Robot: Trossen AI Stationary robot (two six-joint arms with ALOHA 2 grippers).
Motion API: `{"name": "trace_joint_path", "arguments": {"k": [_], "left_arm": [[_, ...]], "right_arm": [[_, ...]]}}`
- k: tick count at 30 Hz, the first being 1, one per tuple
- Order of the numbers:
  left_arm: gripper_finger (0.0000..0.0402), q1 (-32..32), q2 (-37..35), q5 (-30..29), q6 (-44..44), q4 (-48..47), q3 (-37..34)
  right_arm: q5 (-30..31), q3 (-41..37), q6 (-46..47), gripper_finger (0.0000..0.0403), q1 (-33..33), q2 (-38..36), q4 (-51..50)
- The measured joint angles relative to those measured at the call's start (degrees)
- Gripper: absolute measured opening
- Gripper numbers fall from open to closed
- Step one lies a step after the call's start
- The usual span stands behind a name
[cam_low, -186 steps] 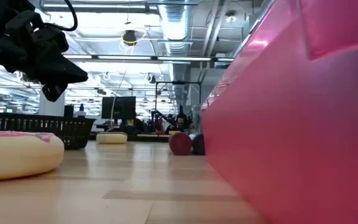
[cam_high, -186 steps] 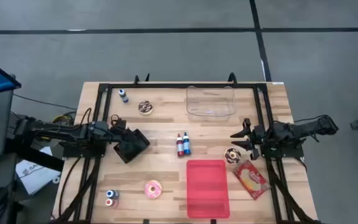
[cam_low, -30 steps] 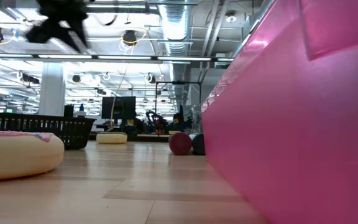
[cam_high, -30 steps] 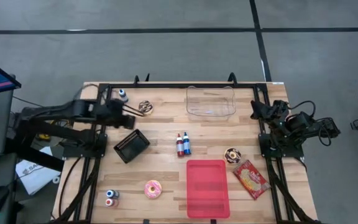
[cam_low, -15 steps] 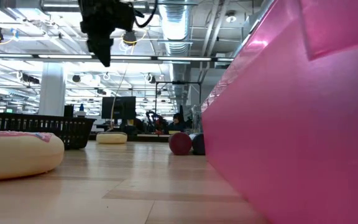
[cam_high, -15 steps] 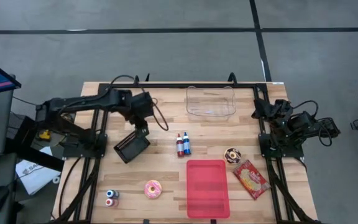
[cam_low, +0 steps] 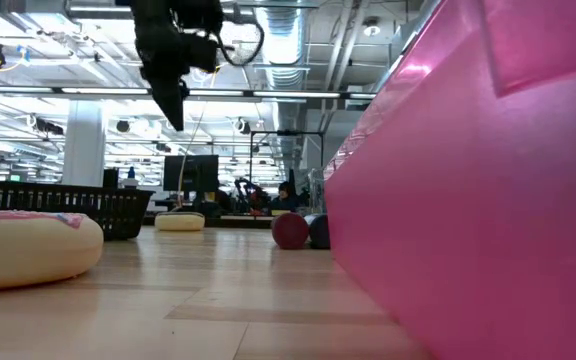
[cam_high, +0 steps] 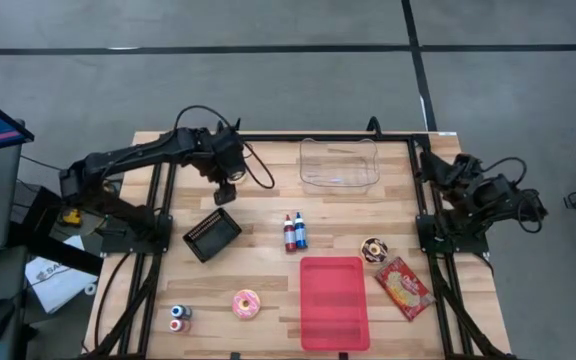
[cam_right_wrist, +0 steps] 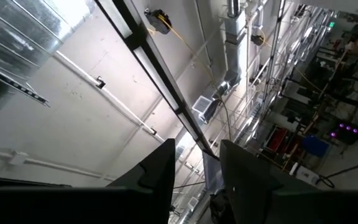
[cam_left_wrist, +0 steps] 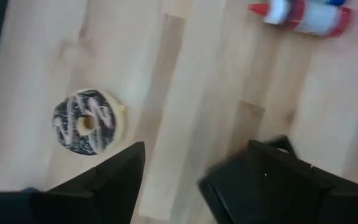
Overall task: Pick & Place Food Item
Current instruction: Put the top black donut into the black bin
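Note:
A chocolate donut with white drizzle (cam_left_wrist: 87,121) lies flat on the wooden table at the far left. My left gripper (cam_left_wrist: 194,180) hangs open above the table and points down. The donut lies just outside one finger (cam_left_wrist: 107,180), and nothing is between the fingers. In the high view the left gripper (cam_high: 225,190) hides the donut. My right gripper (cam_high: 431,165) is raised at the table's right edge. It points up at the ceiling, open and empty (cam_right_wrist: 197,180).
A black basket (cam_high: 211,233) sits just near of the left gripper. Two bottles (cam_high: 295,232) lie mid-table and a clear tub (cam_high: 338,163) stands at the far edge. A red tray (cam_high: 334,300), a pink donut (cam_high: 246,303), another donut (cam_high: 374,250) and a snack packet (cam_high: 403,287) lie toward the near side.
My left gripper has moved toward the table's far edge. It has tipped from level to pointing down, and it has rolled. It now hangs over the spot by the chocolate donut. My right gripper has drawn back a little toward the far right corner.

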Motion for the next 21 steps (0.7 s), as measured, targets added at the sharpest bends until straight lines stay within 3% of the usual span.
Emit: {"name": "trace_joint_path", "arguments": {"k": [3,8,11,15,21], "left_arm": [[0.0255,-0.8,1.6,-7.3,0.0,1.5,-0.9],[0.0243,-1.2,4.0,-8.6,-0.1,10.5,-3.3],[0.0252,1.1,5.0,-7.8,-0.1,14.1,-5.0],[0.0266,5.4,7.0,-1.6,0.6,14.7,-6.8],[0.0266,7.1,8.7,0.7,11.3,14.4,-7.5]], "right_arm": [[-0.9,0.4,-0.2,0.012,0.0,0.0,-0.1],[-1.0,0.4,-0.2,0.012,0.0,0.0,-0.6],[-1.0,0.4,-0.2,0.012,0.0,0.0,-0.5],[-1.0,0.4,-0.2,0.012,0.0,0.0,-0.5],[-0.9,0.4,-0.2,0.012,0.0,0.0,-0.5]]}}
